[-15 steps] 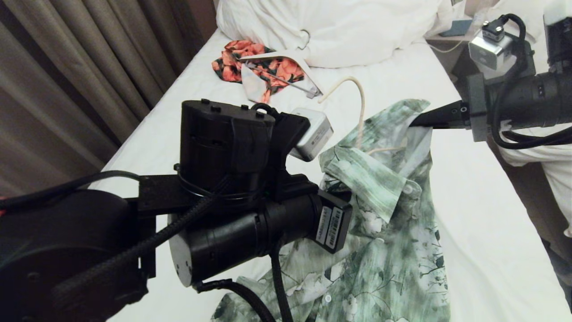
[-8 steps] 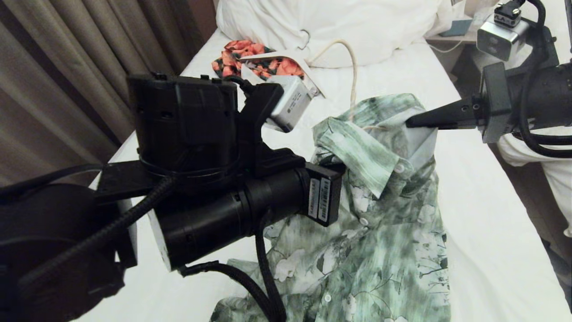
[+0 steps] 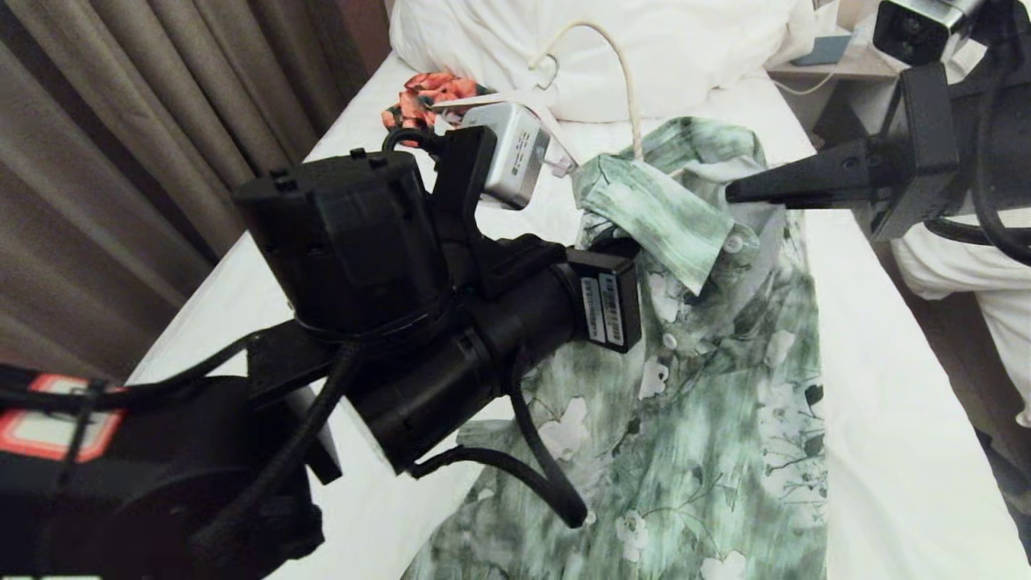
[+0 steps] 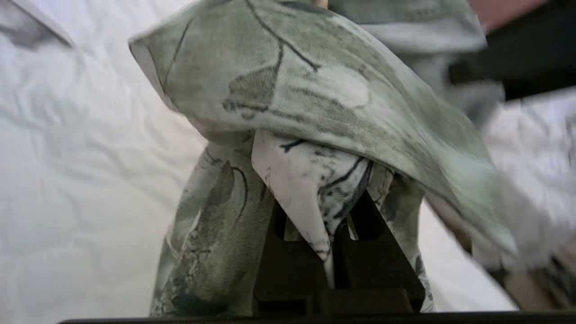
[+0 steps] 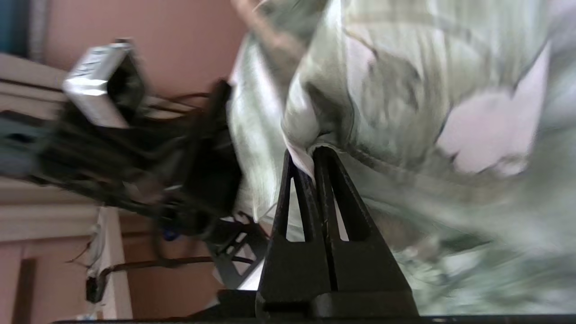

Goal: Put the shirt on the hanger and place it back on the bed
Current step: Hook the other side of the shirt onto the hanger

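Now both hands, the left hand [image 4: 335, 225] and right hand [image 5: 310, 157] each clamped on the green-and-white floral collared shirt [image 3: 709, 379], have lifted its collar, with the cream wire hanger [image 3: 620, 72] inside, higher above the white-sheeted bed [image 3: 878, 387].

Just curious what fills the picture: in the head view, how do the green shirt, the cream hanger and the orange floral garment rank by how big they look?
1. The shirt, by far the largest.
2. The orange floral garment, partly hidden.
3. The hanger, only its hook showing; close to the garment, so unsure.

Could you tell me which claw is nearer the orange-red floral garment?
Left. The left claw grips the shirt just short of the garment; the right claw is farther away.
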Controlling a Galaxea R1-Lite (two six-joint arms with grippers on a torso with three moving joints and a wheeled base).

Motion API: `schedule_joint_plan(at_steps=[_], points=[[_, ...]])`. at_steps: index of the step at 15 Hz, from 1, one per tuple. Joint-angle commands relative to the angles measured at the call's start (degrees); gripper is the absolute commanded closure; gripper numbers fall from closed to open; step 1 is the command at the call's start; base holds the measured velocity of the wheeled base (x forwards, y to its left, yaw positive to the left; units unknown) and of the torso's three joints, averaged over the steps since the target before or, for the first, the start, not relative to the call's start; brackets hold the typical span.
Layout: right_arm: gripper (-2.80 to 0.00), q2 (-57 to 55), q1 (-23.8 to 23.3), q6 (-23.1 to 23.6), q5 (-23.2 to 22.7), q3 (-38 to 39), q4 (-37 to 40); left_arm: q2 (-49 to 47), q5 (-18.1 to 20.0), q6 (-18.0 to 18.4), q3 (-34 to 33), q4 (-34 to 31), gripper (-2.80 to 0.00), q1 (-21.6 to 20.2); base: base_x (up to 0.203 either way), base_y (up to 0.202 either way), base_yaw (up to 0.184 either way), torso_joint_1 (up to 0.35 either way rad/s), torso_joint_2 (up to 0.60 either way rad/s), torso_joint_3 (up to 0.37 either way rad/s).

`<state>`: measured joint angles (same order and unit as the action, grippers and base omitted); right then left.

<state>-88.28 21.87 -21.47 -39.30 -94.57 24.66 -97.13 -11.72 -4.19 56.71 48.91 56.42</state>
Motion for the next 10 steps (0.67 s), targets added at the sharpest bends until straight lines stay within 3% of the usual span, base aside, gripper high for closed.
schedule_joint_plan(at_steps=[1, 5, 10], points=[[0.0, 0.2, 1.2, -0.3, -0.3, 0.1, -0.1, -3.6, -0.9, -0.2, -0.6, 7.5, 0.0, 0.2, 0.0, 0.0, 0.0, 0.0, 0.0, 0.0], [0.0, 0.0, 4.2, -0.4, -0.2, 1.0, -0.1, -5.0, -0.4, -0.3, -2.5, 18.6, 0.0, 0.3, 0.0, 0.0, 0.0, 0.0, 0.0, 0.0], [0.0, -0.1, 5.2, -0.3, -0.1, 2.9, 0.1, -4.1, 0.0, -0.3, -2.7, 22.4, 0.0, 0.3, 0.0, 0.0, 0.0, 0.0, 0.0, 0.0]])
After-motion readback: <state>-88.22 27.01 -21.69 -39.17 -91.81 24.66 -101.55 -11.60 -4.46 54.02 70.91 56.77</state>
